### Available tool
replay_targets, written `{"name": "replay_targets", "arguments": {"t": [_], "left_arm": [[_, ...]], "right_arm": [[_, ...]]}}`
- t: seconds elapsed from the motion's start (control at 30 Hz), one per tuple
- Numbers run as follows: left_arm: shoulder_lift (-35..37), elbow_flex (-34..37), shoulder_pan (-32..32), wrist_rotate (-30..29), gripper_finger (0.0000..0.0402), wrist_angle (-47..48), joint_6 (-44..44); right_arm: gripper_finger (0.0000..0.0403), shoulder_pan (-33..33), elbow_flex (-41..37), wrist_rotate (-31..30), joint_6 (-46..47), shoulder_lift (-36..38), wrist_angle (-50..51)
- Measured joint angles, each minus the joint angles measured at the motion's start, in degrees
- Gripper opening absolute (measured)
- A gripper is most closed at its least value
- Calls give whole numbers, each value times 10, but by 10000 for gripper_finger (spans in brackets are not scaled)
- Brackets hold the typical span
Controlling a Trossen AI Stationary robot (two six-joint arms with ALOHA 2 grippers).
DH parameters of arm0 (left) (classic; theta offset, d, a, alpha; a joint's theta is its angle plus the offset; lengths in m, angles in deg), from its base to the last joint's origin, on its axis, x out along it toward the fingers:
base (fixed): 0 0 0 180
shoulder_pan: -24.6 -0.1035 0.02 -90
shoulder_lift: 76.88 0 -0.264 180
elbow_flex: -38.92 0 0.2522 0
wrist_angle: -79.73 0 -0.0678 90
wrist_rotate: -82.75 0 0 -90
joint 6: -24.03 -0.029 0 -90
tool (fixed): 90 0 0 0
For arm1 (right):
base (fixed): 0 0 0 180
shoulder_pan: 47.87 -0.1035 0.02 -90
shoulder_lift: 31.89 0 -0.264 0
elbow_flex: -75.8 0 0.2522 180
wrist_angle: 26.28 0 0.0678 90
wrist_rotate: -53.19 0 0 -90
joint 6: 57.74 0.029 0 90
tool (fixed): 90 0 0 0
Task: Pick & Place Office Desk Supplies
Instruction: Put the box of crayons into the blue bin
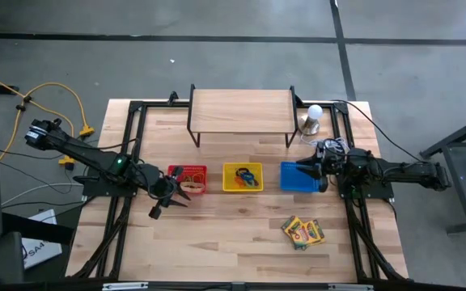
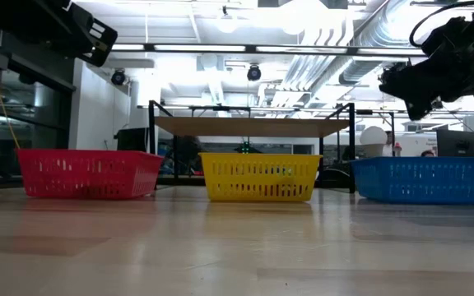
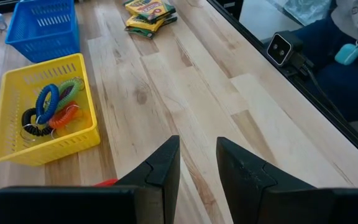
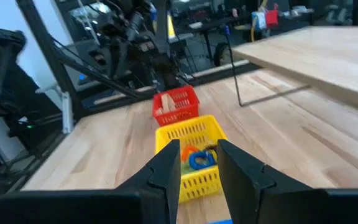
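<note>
Left claw (image 1: 162, 202), at lower left of the red basket (image 1: 188, 179), slightly parted, empty. Right claw (image 1: 304, 169), over the blue basket (image 1: 296, 178), slightly parted, empty. Crayon boxes (image 1: 302, 232) lie lower right on the surface (image 1: 233, 242); coloured rings (image 3: 53, 107) fill the central yellow basket (image 1: 242, 178).

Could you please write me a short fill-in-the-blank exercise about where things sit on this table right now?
1. The coiled rings lie in the ____ basket.
2. The crayon boxes lie on the bare table, in ____ basket.
3. Of the three baskets, the right gripper hangs over the ____ one.
4. The left gripper hangs beside the ____ basket, holding nothing.

Missing words: yellow; no; blue; red
</note>
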Motion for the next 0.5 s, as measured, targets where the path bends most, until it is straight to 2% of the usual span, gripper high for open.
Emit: {"name": "replay_targets", "arguments": {"t": [0.27, 0.5], "left_arm": [[0, 0, 0, 0, 100, 0, 0], [0, 0, 0, 0, 100, -2, 0]], "right_arm": [[94, -11, 57, 4, -36, -10, -11], [94, -46, 111, 0, -64, -90, -6]]}}
